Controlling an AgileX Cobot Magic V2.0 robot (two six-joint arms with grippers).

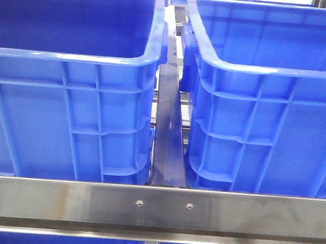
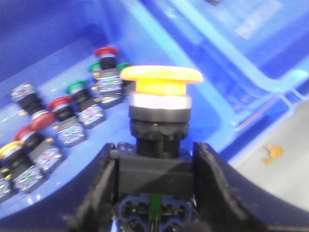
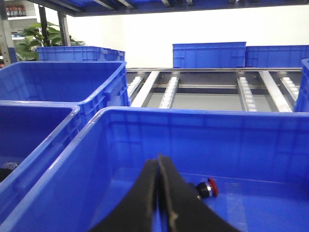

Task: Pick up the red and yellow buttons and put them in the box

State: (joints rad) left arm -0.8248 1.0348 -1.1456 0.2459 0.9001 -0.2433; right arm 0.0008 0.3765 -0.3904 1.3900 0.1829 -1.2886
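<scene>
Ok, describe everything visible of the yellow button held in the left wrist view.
The yellow button has a wide mushroom cap, a white ring below it, then a black ribbed collar and a black block base. It stands upright, clamped at the base by the left end effector, raised above the blue bin that holds other buttons.

Blue crates (image 1: 68, 91) on roller rack (image 1: 167, 139)
</scene>
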